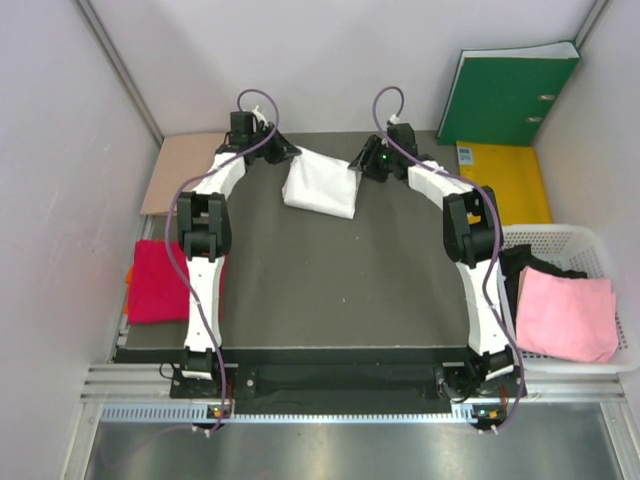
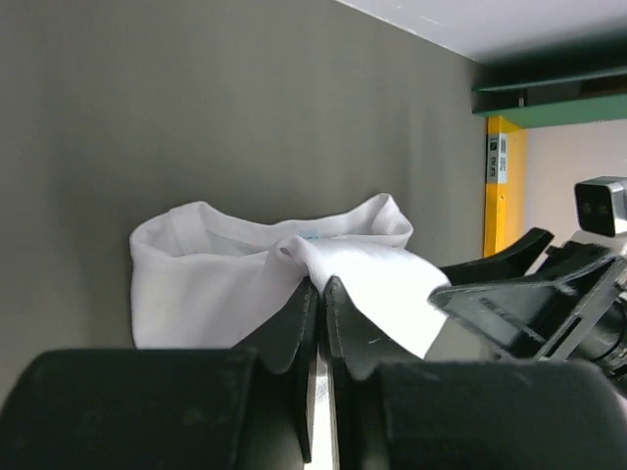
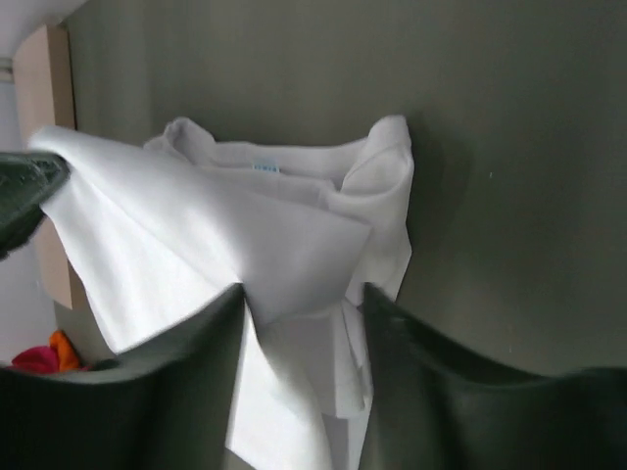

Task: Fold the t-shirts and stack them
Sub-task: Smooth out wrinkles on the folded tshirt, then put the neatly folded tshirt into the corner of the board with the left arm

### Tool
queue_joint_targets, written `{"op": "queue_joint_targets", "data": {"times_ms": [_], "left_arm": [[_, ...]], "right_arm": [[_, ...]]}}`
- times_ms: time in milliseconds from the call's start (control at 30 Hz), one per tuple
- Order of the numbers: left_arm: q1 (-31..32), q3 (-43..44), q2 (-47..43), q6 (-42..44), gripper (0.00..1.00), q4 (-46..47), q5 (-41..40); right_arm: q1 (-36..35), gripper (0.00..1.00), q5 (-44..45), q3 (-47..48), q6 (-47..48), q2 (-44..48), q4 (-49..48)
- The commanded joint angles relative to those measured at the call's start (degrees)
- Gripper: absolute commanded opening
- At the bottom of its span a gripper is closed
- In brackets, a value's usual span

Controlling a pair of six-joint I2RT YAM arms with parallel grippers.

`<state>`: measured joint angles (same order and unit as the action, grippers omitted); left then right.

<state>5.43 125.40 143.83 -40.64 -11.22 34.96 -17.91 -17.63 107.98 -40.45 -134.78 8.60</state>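
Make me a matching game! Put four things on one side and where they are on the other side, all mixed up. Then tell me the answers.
Things:
1. white shirt
2. red shirt
3. pink shirt
4. green binder

Places:
A. in the white basket
B. standing against the back wall
C. far middle of the dark table
D. at the table's left edge

Pairs: 1-C, 2-D, 3-A, 4-B
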Motion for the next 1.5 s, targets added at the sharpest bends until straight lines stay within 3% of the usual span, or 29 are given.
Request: {"op": "queue_joint_targets", "data": {"times_ms": [0, 33, 100, 267, 467, 700, 933, 1100, 1267, 1300, 1333, 1367, 1400, 1433, 1467], "left_arm": [[-1.39, 1.26, -0.64, -0.15, 0.65, 1.21, 1.08], [-1.39, 0.12, -1.44, 0.73, 0.99, 0.86, 0.81], [-1.56, -2.61, -4.33, 3.54, 0.99, 0.16, 0.29], [-2.27, -7.62, -10.13, 8.82, 0.99, -3.81, -1.82], [-2.44, -15.88, -15.86, 14.27, 0.99, -6.79, -2.53], [-2.36, -28.79, -19.38, 14.19, 0.99, -4.51, -0.42], [-2.36, -29.87, -18.15, 14.1, 0.99, -4.33, 0.37], [-2.09, -27.15, -14.02, 13.66, 0.99, -4.42, 0.81], [-1.48, -21.8, -8.58, 13.4, 0.98, -6.0, 1.42], [-1.39, -21.17, -7.87, 13.14, 0.93, -6.18, 2.82], [-1.21, -20.38, -7.08, 13.05, 0.85, -6.53, 3.62], [-0.86, -19.07, -5.94, 13.13, 0.7, -6.97, 4.41], [-0.51, -18.36, -5.32, 13.66, 0.61, -7.49, 4.85], [-0.34, -17.83, -4.88, 14.18, 0.51, -9.15, 5.64], [0.19, -16.78, -3.83, 14.8, 0.27, -10.04, 6.25]], "right_arm": [[1.38, 0.61, 5.32, 5.57, -4.02, -2.4, -6.48], [1.48, 0.65, 6.11, 6.53, -4.64, -2.76, -7.1], [1.74, 0.75, 6.2, 7.32, -5.87, -3.99, -7.89], [2.0, 0.83, 5.94, 5.85, -3.16, -2.42, -6.76], [2.36, 0.87, 2.43, -5.58, 0.01, 6.53, -4.92], [0.69, 0.91, -0.3, -14.46, 3.53, 11.29, -2.36], [0.33, 0.92, -0.39, -21.05, 3.01, 15.33, -4.29], [-0.89, 0.91, -2.32, -16.77, 2.56, 10.43, -2.98], [-3.61, 0.9, -5.22, -5.17, 1.6, 1.22, 1.49], [-3.97, 0.89, -5.57, -3.15, 1.34, -0.2, 2.12], [-4.32, 0.85, -6.79, -0.17, 0.55, -1.44, 2.47], [-4.85, 0.8, -7.59, 0.9, 0.2, -3.45, 2.73], [-5.03, 0.68, -8.55, 1.43, -0.5, -4.17, 1.69], [-5.03, 0.27, -11.0, 1.61, -2.08, -4.87, 0.99], [-5.11, 0.0, -12.07, 1.44, -2.88, -5.66, 0.46]]}}
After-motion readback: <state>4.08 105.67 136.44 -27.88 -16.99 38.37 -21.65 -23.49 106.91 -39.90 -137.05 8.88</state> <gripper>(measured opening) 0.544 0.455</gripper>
